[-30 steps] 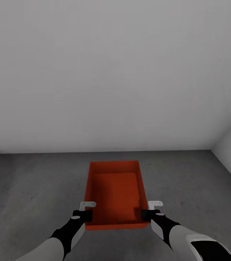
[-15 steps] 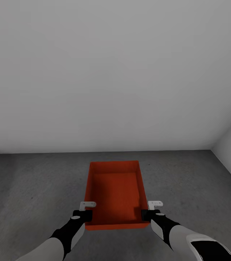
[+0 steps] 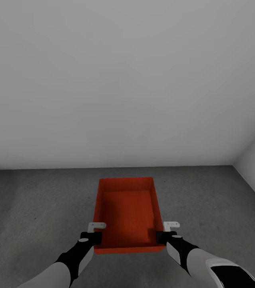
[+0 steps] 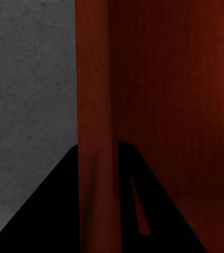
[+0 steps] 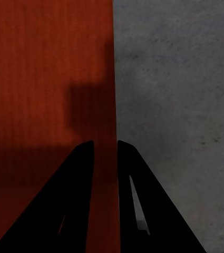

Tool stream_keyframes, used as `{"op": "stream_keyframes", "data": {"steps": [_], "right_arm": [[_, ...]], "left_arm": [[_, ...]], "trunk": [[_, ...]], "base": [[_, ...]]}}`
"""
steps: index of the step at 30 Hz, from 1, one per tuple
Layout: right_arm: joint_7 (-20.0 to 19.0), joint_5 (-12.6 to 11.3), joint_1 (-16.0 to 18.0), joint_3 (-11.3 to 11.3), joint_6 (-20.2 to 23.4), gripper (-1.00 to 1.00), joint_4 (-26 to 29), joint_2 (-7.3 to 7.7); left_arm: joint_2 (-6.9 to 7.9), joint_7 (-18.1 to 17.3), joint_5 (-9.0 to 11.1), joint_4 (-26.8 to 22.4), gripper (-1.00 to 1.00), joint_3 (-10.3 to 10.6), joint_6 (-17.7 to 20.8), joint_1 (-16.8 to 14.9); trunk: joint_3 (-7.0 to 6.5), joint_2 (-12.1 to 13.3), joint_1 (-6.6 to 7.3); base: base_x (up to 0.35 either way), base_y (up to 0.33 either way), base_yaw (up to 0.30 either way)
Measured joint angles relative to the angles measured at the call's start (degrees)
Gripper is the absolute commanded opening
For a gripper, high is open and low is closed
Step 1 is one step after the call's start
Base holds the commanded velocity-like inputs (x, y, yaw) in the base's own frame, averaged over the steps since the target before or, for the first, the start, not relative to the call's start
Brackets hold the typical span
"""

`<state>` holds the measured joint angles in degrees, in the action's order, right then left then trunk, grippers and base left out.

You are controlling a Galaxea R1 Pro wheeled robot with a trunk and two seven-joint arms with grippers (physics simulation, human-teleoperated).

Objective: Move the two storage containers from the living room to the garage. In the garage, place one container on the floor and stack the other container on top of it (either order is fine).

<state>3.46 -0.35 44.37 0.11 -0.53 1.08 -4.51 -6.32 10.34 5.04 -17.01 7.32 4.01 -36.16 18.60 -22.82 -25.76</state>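
Orange-red storage container [image 3: 127, 214] sits over the dark-grey concrete floor [image 3: 31, 208] near a white wall [image 3: 127, 80]. The left gripper [image 3: 95, 237] clamps its left wall; the right gripper [image 3: 162, 236] clamps its right wall.

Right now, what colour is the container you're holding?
Orange-red storage container, plain inside; head view shows it best.

Storage container [image 3: 127, 212]: orange-red, plain smooth walls (darker in shadow). Floor [image 3: 31, 208]: dark-grey, mottled concrete. Wall [image 3: 127, 80]: plain white. Arms: black near grippers, white behind; small white brackets.
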Motion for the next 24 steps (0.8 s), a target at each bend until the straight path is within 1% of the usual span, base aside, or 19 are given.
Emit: {"op": "stream_keyframes", "data": {"steps": [24], "right_arm": [[0.0, 0.0, 0.0, 0.0, 0.1, -1.00, 0.0, 0.00]], "left_arm": [[0.00, 0.0, 0.0, 0.0, -1.00, 0.0, 0.1, 0.0]], "trunk": [[4.32, -9.6, -5.28]], "base": [[0.000, 0.000, 0.000]]}}
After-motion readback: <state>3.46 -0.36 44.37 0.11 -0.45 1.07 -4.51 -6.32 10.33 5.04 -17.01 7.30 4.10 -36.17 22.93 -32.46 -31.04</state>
